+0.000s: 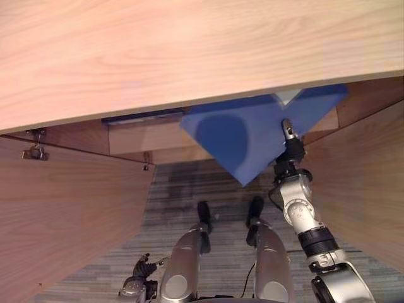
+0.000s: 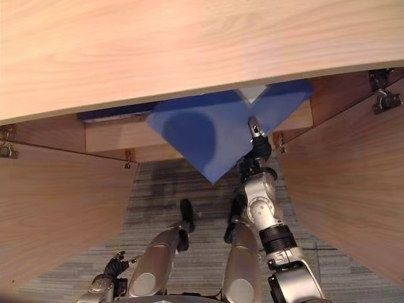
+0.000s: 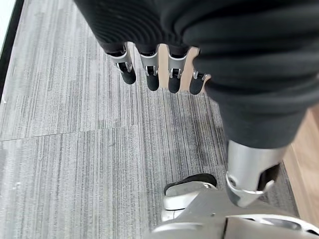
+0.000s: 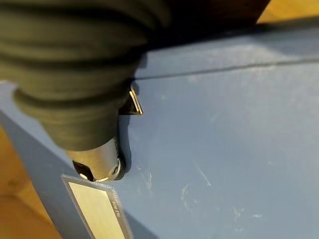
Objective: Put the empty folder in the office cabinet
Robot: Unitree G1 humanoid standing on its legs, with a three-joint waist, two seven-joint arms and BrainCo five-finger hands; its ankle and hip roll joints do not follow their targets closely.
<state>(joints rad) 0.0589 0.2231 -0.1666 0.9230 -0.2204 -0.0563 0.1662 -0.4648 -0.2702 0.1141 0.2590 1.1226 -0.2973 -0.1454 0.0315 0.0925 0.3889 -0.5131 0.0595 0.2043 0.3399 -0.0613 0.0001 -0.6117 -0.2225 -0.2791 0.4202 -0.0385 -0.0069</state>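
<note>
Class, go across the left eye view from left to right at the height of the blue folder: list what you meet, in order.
Left cabinet door → hinge → blue folder → right hand → right cabinet door.

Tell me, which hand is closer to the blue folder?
The right hand: it is on the blue folder at the cabinet opening. The left hand hangs low over the carpet, far from it.

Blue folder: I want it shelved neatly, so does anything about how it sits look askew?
Yes. The blue folder is turned corner-first, one corner pointing out of the cabinet toward the floor rather than square to the shelf edge. The right hand is on it near its spine; the left hand hangs low over the carpet.
</note>
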